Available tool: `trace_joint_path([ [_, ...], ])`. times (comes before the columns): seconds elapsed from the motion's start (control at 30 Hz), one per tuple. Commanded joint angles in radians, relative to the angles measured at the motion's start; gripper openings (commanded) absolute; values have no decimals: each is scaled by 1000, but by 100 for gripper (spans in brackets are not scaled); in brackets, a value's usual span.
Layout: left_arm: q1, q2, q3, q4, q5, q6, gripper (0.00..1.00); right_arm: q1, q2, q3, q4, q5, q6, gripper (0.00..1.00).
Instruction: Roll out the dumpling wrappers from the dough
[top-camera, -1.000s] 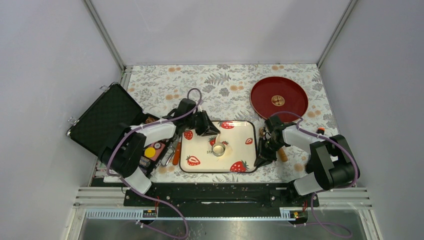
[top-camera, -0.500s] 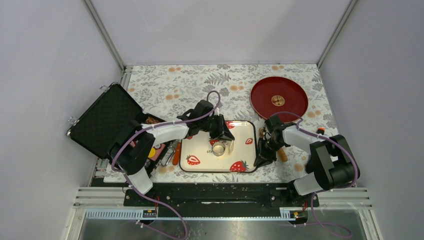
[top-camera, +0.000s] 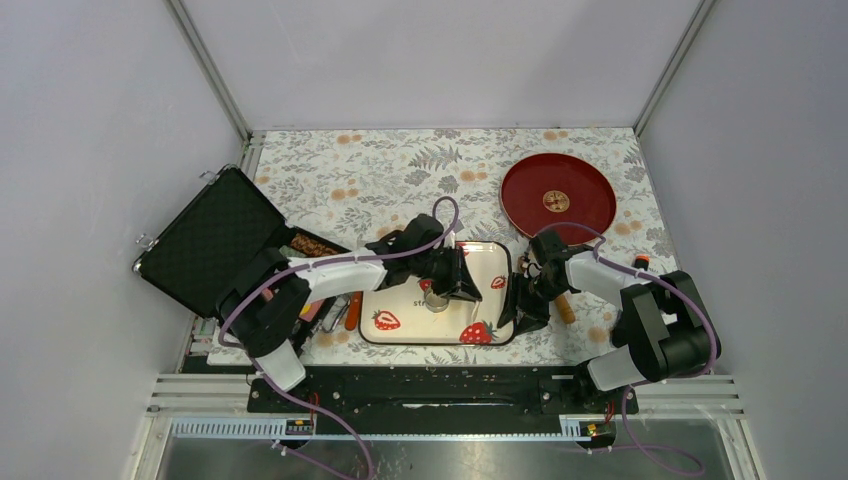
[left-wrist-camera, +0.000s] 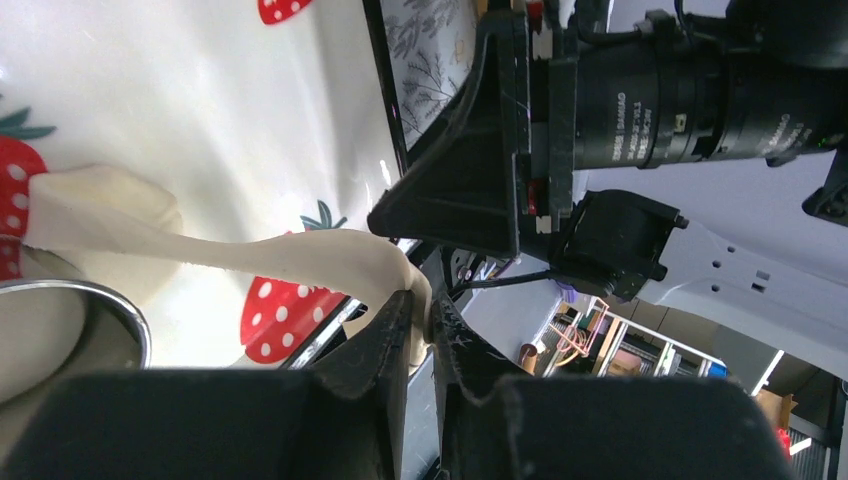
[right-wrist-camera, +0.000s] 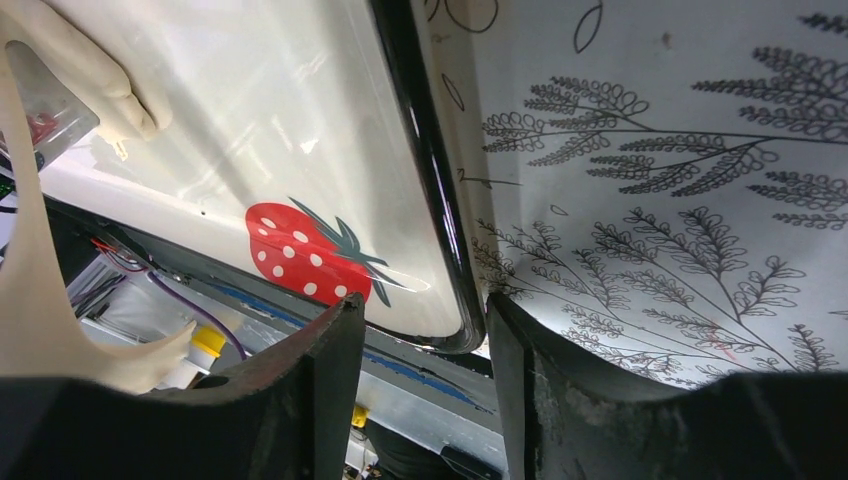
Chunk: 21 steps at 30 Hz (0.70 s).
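A ragged strip of pale-cream dough (left-wrist-camera: 250, 255) stretches up from the strawberry tray (left-wrist-camera: 250, 110), and my left gripper (left-wrist-camera: 425, 308) is shut on its far end. In the top view that gripper (top-camera: 462, 285) hangs over the tray's (top-camera: 395, 335) middle. A metal ring cutter (left-wrist-camera: 95, 295) stands on the tray with pale dough inside it. Dumpling wrappers are hidden. My right gripper (right-wrist-camera: 425, 312) is open, its jaws straddling the tray's near right corner rim (right-wrist-camera: 440, 230) without touching it. The lifted dough strip (right-wrist-camera: 30, 280) also shows in the right wrist view.
A red plate (top-camera: 557, 195) with a gold emblem sits at the back right. An open black case (top-camera: 205, 240) lies at the left, with small tools (top-camera: 340, 305) between it and the tray. A tan wooden roller (top-camera: 566, 309) lies beside my right arm.
My left gripper has travelled rightward over the tray, drawing the dough strip along with it. The right gripper's jaws have spread apart at the tray's right edge.
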Motion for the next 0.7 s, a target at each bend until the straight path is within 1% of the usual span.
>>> trace_joint_path([
  [0.0, -21, -87, -21, 27, -9, -16, 14, 2, -9, -13, 16, 50, -14, 56],
  [0.43, -57, -217, -110, 28, -16, -30, 15, 2, -10, -16, 18, 48, -12, 58],
  [0.67, -68, -316, -167, 28, -32, -45, 16, 2, -16, -16, 17, 46, -12, 59],
])
